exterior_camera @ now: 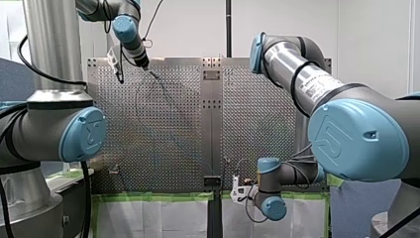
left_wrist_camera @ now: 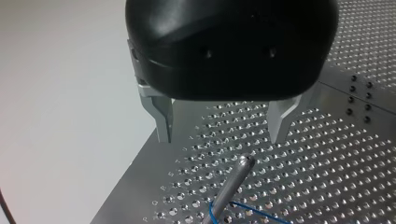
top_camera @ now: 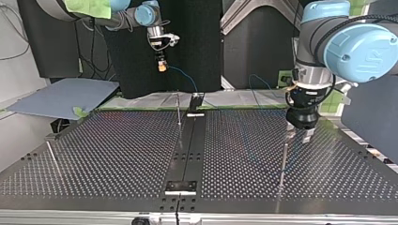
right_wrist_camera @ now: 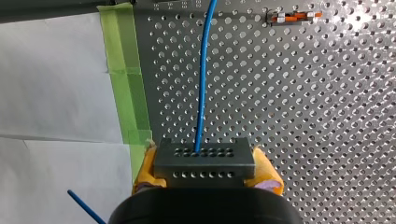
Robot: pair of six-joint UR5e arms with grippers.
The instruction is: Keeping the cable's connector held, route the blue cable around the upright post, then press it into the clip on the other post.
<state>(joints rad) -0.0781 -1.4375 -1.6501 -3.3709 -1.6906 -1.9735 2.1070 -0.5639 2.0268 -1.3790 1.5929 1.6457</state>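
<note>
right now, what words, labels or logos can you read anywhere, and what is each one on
"UR": raised logo on the round blue plastic joint cap of my left arm, top view.
White printed label on my right arm's grey metal tube, front view: print too small to read.
Nothing else legible in any view.

the room is bright and even, lit from above, so the perforated table (top_camera: 117,154) gives soft glare around its holes, the post (left_wrist_camera: 236,175) has a white highlight on its rounded tip, and the black body of the left gripper (left_wrist_camera: 219,140) looks very dark, with only faint shadows below.
</note>
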